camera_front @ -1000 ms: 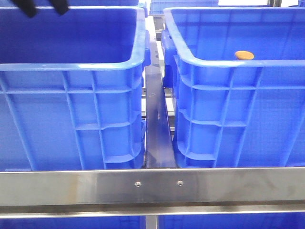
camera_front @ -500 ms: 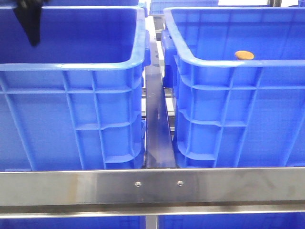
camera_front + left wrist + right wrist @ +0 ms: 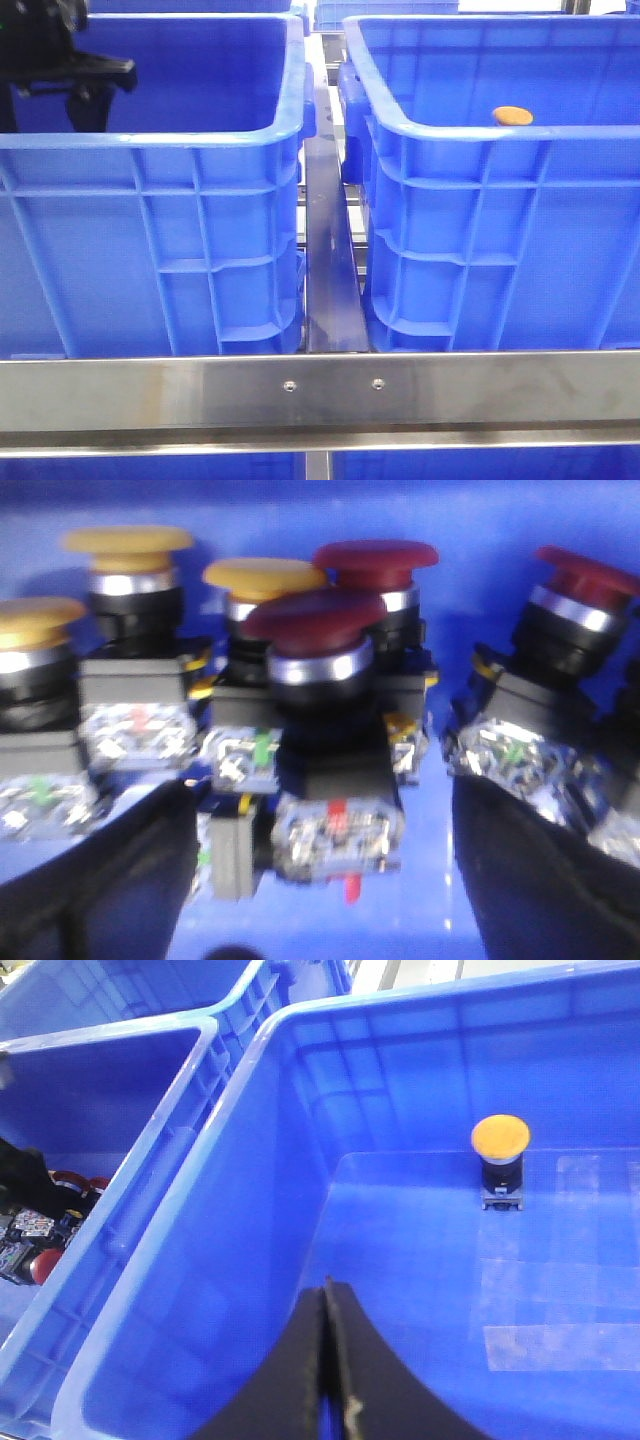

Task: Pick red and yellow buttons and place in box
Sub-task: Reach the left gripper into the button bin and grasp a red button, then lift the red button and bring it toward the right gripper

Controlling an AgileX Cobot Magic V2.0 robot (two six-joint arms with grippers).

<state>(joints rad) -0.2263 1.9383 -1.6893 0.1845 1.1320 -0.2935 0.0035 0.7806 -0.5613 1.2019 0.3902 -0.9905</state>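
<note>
- Now lower in the left crate (image 3: 150, 140) than half a second ago: left gripper (image 3: 45, 100), its black body showing at the crate's far-left corner in the front view where before only a finger tip showed.
- Spread wide in the left wrist view, left gripper (image 3: 320, 880), dark fingers (image 3: 110, 880) flanking a red button (image 3: 315, 630) standing on its black and clear block; not touching it, nothing held.
- Crowded round that one on the blue floor: more red buttons (image 3: 375, 560) and yellow buttons (image 3: 265, 578), upright or tilted, touching one another.
- Pressed together with no gap, empty: right gripper (image 3: 327, 1360), hovering over the box (image 3: 300, 1030), the right-hand crate.
- Upright on the box floor near the far wall, well apart from the right gripper: one orange-yellow button (image 3: 500, 1138); unchanged in the front view (image 3: 513, 116).
- Side by side, the two crates, behind a steel rail (image 3: 320, 390).
</note>
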